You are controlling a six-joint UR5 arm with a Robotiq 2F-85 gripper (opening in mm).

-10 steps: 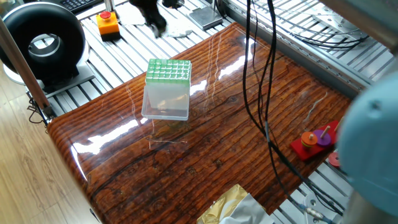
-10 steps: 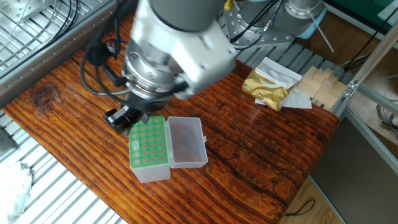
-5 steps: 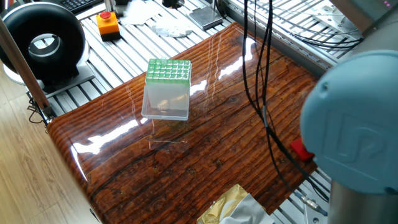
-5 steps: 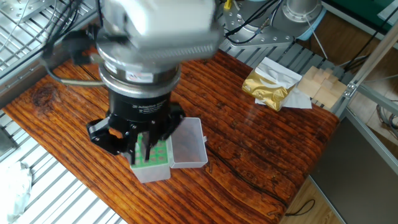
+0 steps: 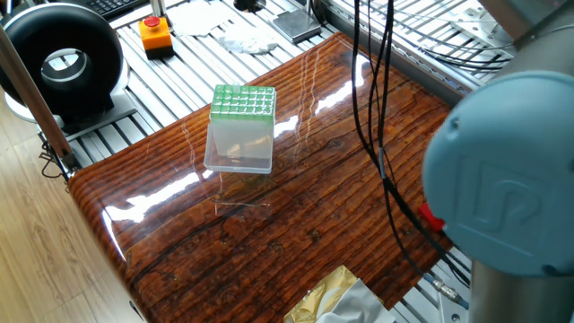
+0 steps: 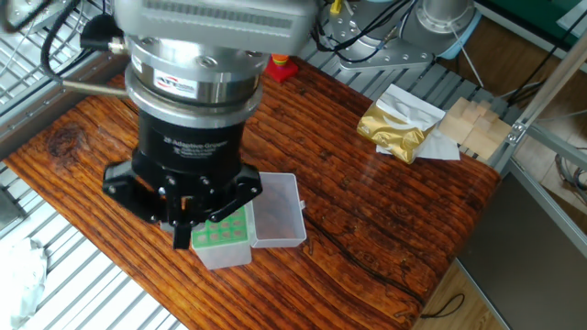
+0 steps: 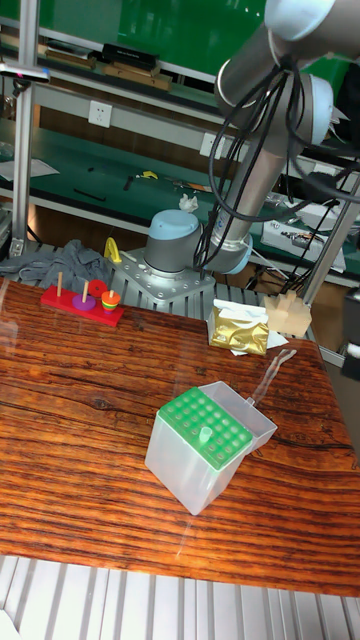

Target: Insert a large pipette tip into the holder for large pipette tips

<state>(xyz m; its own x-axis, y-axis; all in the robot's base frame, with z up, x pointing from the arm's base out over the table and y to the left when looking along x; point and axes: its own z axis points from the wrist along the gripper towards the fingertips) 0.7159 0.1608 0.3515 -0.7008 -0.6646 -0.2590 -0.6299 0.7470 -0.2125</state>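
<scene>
Where slatted aluminium ends, a glossy wooden table [image 5: 296,206] gleams.

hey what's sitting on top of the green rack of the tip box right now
In the tall fixed view, one large pipette tip stands in a hole of the holder's green rack; the other holes look empty. In the other fixed view, the tool covers most of the rack.

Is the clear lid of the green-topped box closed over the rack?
No, the clear lid hangs open beside the green rack, whose holes are uncovered.
</scene>
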